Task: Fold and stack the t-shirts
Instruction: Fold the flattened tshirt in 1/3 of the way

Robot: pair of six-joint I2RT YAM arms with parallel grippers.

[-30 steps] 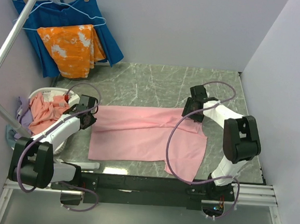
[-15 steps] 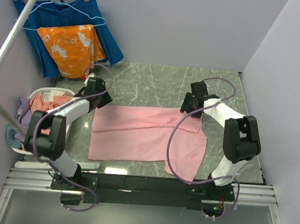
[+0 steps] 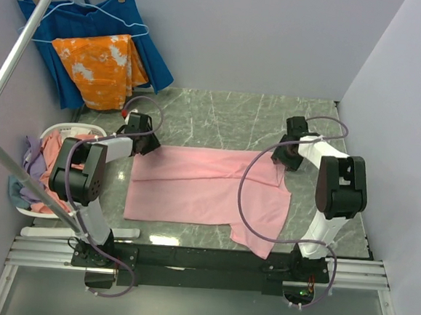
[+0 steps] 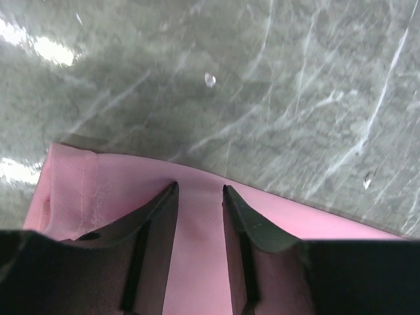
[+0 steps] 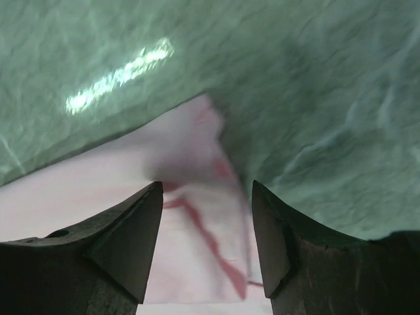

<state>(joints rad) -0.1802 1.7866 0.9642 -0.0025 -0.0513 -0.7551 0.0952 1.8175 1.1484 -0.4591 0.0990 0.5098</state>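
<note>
From above, the pink shirt is seen spread flat on the bench, the left hand at its far left corner and the right hand at its far right; in the left wrist view the jaws are parted narrowly over the hem, and in the right wrist view, widely over the corner.

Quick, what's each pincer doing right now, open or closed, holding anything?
Left pincer: open over the pink t-shirt, holding nothing.
Right pincer: open, holding nothing.

Table behind the t-shirt seems free; laundry basket blocks the left.
</note>
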